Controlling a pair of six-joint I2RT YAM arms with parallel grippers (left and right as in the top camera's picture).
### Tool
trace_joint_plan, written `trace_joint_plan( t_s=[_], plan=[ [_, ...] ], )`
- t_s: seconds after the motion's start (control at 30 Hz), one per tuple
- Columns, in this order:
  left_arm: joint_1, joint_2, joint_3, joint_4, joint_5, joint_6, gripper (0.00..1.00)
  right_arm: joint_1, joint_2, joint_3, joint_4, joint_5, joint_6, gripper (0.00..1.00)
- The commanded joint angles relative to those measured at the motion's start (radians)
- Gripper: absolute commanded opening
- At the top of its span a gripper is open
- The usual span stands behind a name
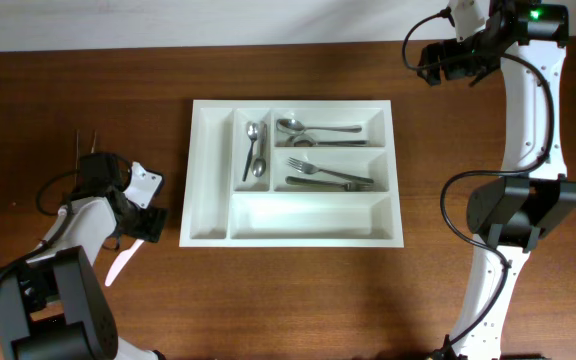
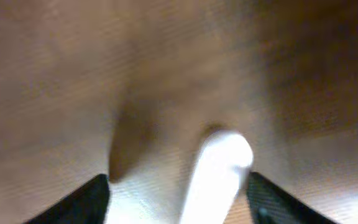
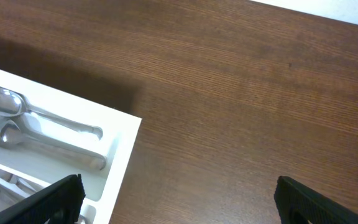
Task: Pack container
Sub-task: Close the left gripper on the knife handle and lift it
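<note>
The container point(image 1: 293, 236), a white plastic cutlery tray, is set flat near the middle of the brown wooden table point(image 1: 298, 300). Five compartments are seen from overhead: two narrow upright ones at the left and three long horizontal ones at the right. The leftmost upright one and the bottom horizontal one are bare. Two teaspoons point(image 1: 255, 150) are laid in the second upright compartment. Two larger spoons point(image 1: 313, 128) are laid in the top horizontal one, and forks point(image 1: 328, 177) in the middle one.

The left gripper point(image 1: 138, 235) is held low over the table, left of the tray and apart from it. A white elongated object point(image 1: 121, 266) is seen at its tip. In the left wrist view this object point(image 2: 219, 168) is shown blurred between the fingers point(image 2: 98, 193). They stand apart, and the object is not yet gripped.

The right gripper point(image 1: 430, 65) is raised beyond the tray's top right corner. Its fingers point(image 3: 61, 196) are spread wide over bare wood, with nothing between them. In that view the tray corner point(image 3: 126, 146) and its spoons point(image 3: 17, 106) are shown at the left.
</note>
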Motion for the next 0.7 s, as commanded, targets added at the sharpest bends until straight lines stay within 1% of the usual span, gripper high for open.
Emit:
trace_joint_plan(
  t_s=[0.0, 0.17, 0.33, 0.4, 0.47, 0.6, 0.67],
  plan=[
    [0.003, 0.070, -0.058, -0.085, -0.092, -0.043, 0.63, -0.002, -0.028, 0.014, 0.000, 0.005, 0.008, 0.99],
    [0.003, 0.070, -0.058, -0.159, -0.233, -0.176, 0.63, -0.002, -0.028, 0.014, 0.000, 0.005, 0.009, 0.99],
    [0.003, 0.070, -0.058, -0.181, -0.238, -0.188, 0.61, -0.002, -0.028, 0.014, 0.000, 0.005, 0.009, 0.99],
    [0.003, 0.070, -0.058, -0.185, -0.238, -0.187, 0.57, -0.002, -0.028, 0.014, 0.000, 0.005, 0.008, 0.99],
    [0.003, 0.070, -0.058, -0.196, -0.238, -0.187, 0.55, -0.002, -0.028, 0.014, 0.000, 0.005, 0.008, 0.99],
    [0.003, 0.070, -0.059, -0.201, -0.238, -0.187, 0.42, -0.002, -0.028, 0.014, 0.000, 0.005, 0.008, 0.99],
    [0.003, 0.070, -0.059, -0.195, -0.239, -0.182, 0.33, -0.002, -0.028, 0.014, 0.000, 0.005, 0.008, 0.99]
  ],
)
